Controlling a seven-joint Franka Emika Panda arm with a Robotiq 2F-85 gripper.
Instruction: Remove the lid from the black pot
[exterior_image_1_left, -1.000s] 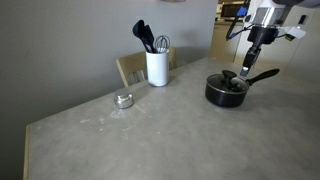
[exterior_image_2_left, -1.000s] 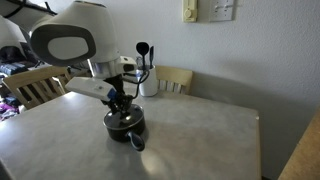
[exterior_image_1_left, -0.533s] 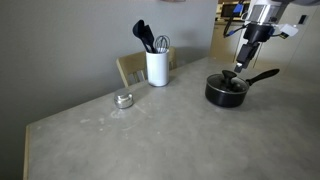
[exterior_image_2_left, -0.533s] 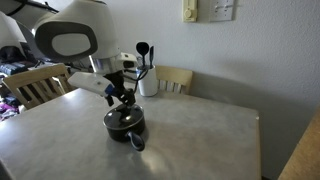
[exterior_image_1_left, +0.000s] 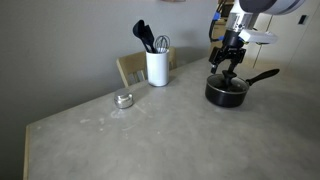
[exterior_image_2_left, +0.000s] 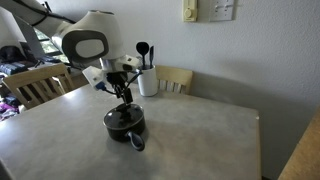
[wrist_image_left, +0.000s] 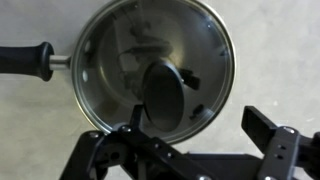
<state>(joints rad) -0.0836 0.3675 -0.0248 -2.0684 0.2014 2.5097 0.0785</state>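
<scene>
The black pot (exterior_image_1_left: 226, 94) stands on the table with its long handle (wrist_image_left: 25, 62) sticking out sideways. Its glass lid (wrist_image_left: 150, 45) with a metal rim lies on top, and a dark knob (wrist_image_left: 163, 95) sits at its centre. My gripper (wrist_image_left: 200, 121) hangs just above the lid, open, with one finger beside the knob and the other out past the rim. Nothing is between the fingers. In both exterior views the gripper (exterior_image_1_left: 228, 66) (exterior_image_2_left: 123, 93) hovers over the pot (exterior_image_2_left: 125, 124).
A white utensil holder (exterior_image_1_left: 157, 67) (exterior_image_2_left: 148, 82) with dark utensils stands near the table's far edge. A small silver tin (exterior_image_1_left: 123, 99) lies on the table away from the pot. Wooden chairs (exterior_image_2_left: 176, 78) (exterior_image_2_left: 30, 85) stand at the table's sides.
The jaws have opened wide from partly open. The wrist has turned and shifted a little above the pot. The lid has stayed on the pot.
</scene>
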